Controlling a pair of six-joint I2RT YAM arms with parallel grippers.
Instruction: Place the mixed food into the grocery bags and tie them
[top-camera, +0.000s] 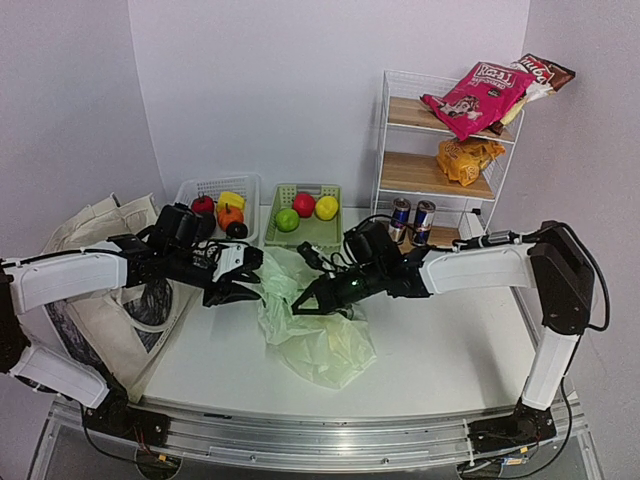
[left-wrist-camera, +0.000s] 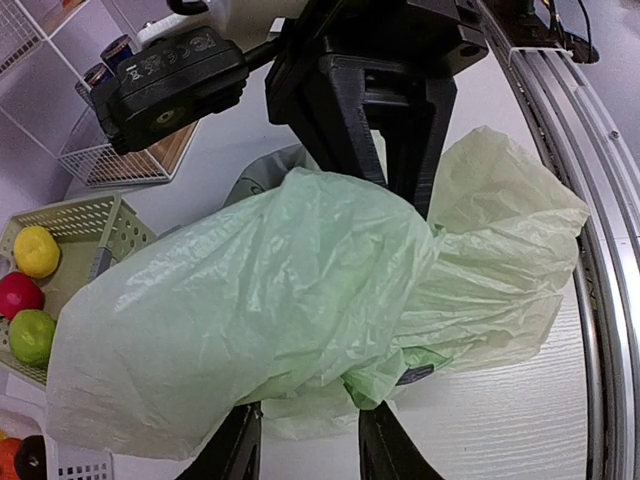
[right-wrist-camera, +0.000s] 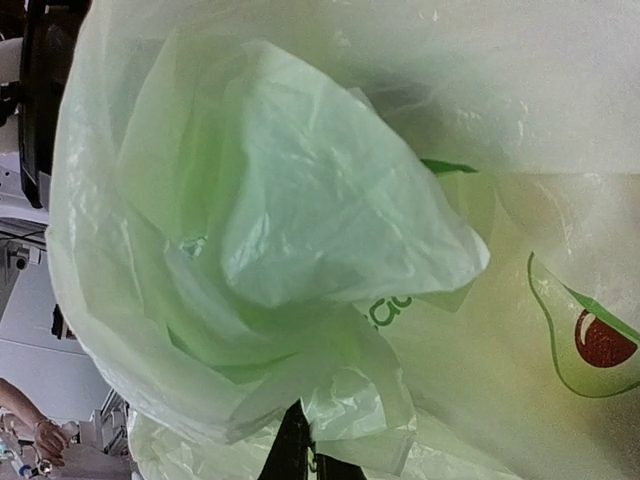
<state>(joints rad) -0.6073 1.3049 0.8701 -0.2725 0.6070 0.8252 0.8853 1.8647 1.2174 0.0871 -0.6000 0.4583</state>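
Left fingers (left-wrist-camera: 235, 448) stand slightly parted at the plastic bag (top-camera: 318, 345), right fingers (right-wrist-camera: 296, 452) pinched shut on its film, its bunched neck running sideways mid-frame between them.

I see bright even light, soft shadows, wrist edges bowed, plastic bag (right-wrist-camera: 300, 230) washed white up top.

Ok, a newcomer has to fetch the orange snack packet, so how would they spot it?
Find the white wire rack at the table's far right. On its middle wooden shelf lies a crinkly orange packet, alone there: the pink packet and brown packet lie on the top shelf, two cans stand below.
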